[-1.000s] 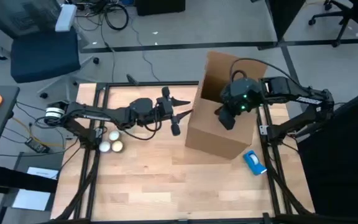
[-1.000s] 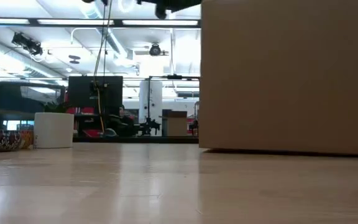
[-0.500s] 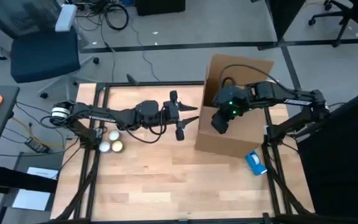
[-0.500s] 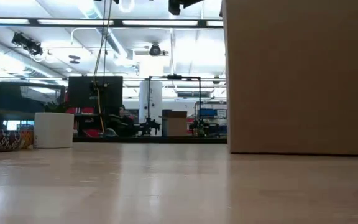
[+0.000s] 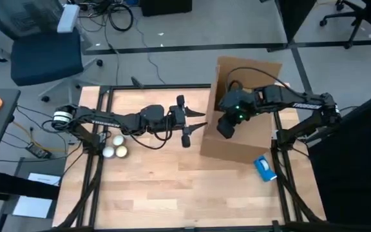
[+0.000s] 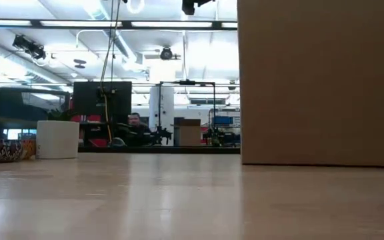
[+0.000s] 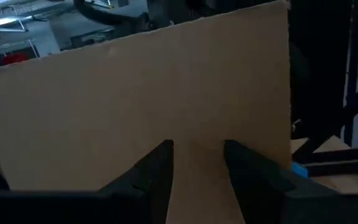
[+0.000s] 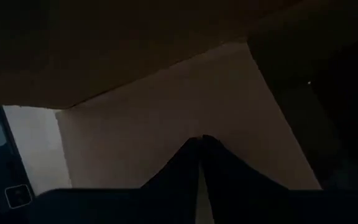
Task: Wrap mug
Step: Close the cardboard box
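High view: your right gripper [image 5: 227, 126], fingers pressed together, reaches into the open brown cardboard box [image 5: 253, 138] by the bench's right edge. Your left gripper [image 5: 187, 124], fingers spread, faces the box's side mid-bench. The white cylindrical mug [image 6: 57, 139] sits untouched toward the left edge. Push further and the box may slide or tip.

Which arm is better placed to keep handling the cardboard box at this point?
Right. The right gripper, fingers shut, reaches down into the open cardboard box. The left gripper hovers open beside the box's outer wall, holding nothing.
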You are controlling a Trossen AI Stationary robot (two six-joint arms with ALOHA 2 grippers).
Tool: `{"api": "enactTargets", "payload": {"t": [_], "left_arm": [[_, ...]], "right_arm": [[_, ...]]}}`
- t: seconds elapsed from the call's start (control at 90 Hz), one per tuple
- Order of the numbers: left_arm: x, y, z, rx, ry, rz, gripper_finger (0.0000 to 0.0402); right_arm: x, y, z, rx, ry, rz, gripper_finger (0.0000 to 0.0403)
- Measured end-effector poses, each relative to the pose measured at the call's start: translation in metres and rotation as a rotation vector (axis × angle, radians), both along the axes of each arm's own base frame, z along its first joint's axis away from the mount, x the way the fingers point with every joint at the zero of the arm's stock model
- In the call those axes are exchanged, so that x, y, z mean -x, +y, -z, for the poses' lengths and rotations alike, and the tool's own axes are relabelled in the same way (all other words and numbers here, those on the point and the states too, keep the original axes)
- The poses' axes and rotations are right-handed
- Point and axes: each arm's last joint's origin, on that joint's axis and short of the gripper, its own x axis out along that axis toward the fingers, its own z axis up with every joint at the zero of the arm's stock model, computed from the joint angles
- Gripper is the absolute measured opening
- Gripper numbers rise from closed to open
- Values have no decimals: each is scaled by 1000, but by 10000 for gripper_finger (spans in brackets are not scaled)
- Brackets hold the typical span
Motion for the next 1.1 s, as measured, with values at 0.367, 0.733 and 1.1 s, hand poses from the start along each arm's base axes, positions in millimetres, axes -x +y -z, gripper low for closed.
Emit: {"api": "enactTargets", "payload": {"t": [0.367,0.733,1.1], "left_arm": [[0,-1,3,1,6,2,131],[-18,-4,19,16,-51,47,131],[-31,-4,39,25,-19,57,131]], "right_arm": [[27,15,-41,97,-162,4,0],[20,26,-51,153,-265,-57,0],[54,38,-54,108,-195,-65,0]]}}
